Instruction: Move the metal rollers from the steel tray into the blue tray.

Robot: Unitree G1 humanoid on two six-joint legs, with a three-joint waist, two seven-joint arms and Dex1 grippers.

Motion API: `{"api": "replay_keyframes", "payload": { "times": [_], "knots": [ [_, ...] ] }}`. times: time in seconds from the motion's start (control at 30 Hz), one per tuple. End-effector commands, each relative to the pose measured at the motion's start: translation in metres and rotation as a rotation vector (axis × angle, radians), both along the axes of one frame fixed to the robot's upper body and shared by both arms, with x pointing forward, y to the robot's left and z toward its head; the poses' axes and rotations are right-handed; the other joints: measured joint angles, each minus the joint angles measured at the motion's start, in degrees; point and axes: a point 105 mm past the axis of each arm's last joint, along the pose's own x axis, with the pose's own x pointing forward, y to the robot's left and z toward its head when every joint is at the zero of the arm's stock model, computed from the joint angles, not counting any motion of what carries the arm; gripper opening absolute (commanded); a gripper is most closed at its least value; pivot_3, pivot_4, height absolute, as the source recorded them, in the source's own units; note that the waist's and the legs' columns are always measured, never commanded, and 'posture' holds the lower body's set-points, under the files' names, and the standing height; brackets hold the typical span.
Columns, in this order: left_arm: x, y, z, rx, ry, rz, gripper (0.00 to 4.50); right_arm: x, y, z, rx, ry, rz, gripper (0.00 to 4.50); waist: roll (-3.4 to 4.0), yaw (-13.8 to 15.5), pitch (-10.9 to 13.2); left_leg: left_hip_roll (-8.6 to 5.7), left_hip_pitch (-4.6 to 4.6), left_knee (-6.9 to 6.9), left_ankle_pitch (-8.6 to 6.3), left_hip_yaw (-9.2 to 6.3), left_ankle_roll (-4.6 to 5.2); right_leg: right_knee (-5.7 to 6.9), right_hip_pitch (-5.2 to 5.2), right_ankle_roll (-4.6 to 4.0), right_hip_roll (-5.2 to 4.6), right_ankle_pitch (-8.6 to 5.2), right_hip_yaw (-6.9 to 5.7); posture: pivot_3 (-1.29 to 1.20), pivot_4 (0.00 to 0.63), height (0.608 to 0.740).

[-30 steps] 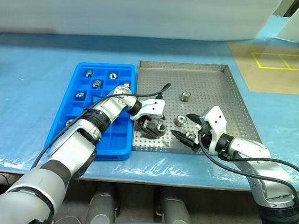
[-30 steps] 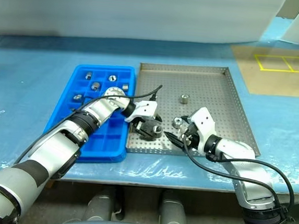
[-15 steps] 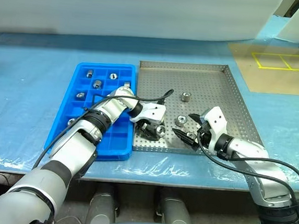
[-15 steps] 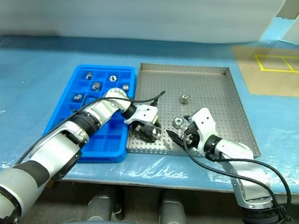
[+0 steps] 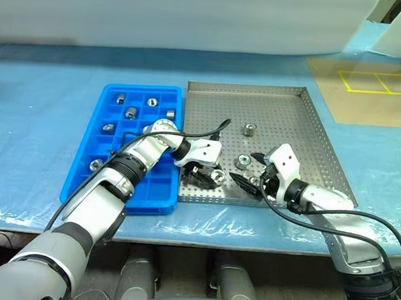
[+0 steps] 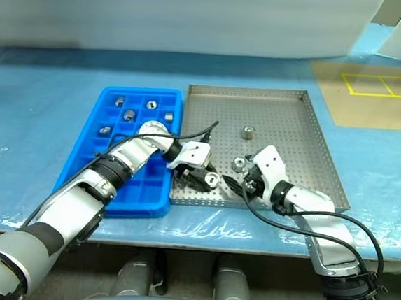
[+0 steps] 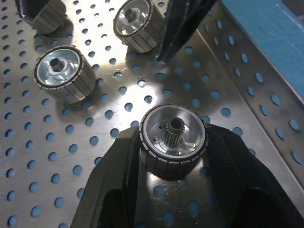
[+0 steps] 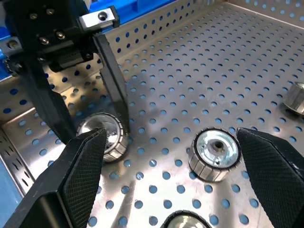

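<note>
Left gripper [image 7: 173, 156] clamps one roller [image 7: 174, 138] (apparently upright) — right gripper [image 8: 173, 166] gapes wide.

Colours and patterns on the blue table cover

The shiny silver ribbed metal rollers [image 7: 173, 140] lie on the grey steel tray with dotted holes [image 5: 288, 115]; the bright blue gridded plastic tray [image 5: 151, 188] is beside.

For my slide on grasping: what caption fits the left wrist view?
Left gripper shut on a metal roller on the steel tray, three more rollers nearby.

Left gripper [image 5: 209, 177] clamped on roller [image 7: 174, 139]; right gripper [image 5: 249, 172] spread wide
</note>
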Motion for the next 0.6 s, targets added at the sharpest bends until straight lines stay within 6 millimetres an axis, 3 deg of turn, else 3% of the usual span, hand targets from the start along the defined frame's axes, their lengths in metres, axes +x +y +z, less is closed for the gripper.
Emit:
{"api": "replay_keyframes", "payload": {
  "times": [0.03,0.17,0.27,0.43,0.6],
  "knots": [
    [0.016,0.001,0.018,-0.144,-0.015,0.147,1.72,0.004,0.006,0.01,0.004,-0.043,0.042,4.5,0.0,0.0,0.0,0.0,0.0,0.01,0.0,0.0,0.0,0.0,0.0,0.0,0.0,0.0,0.0,-0.36,0.15,0.74],
    [0.022,0.002,0.05,-0.306,-0.048,0.235,1.72,0.008,0.01,0.018,0.022,-0.059,0.077,4.5,-0.01,0.1,0.0,0.01,-0.16,0.01,0.0,-0.01,0.0,0.02,-0.14,-0.32,0.0,0.19,-0.02,-0.29,0.15,0.74],
    [0.013,0.013,0.063,-0.359,-0.094,0.234,1.72,0.01,0.012,0.039,0.082,-0.095,0.122,4.5,-0.01,0.2,0.0,0.01,-0.34,-0.08,0.0,-0.01,0.01,-0.02,-0.32,-0.39,-0.01,0.22,-0.04,-0.24,0.15,0.74],
    [0.016,0.041,0.08,-0.433,-0.159,0.361,1.72,0.027,0.016,0.06,0.032,-0.151,0.206,4.5,0.0,0.6,0.0,0.03,-0.82,-0.03,0.05,-0.01,0.06,0.19,-0.84,-0.42,-0.01,0.24,-0.06,-0.16,0.15,0.74],
    [0.017,0.09,0.1,-0.528,-0.221,0.567,1.72,0.032,0.044,0.073,0.052,-0.185,0.336,4.5,0.01,1.0,0.0,0.08,-0.76,-0.02,0.06,-0.02,-0.06,0.29,-0.85,-0.44,0.0,0.24,-0.08,-0.05,0.15,0.74]
  ]
}}
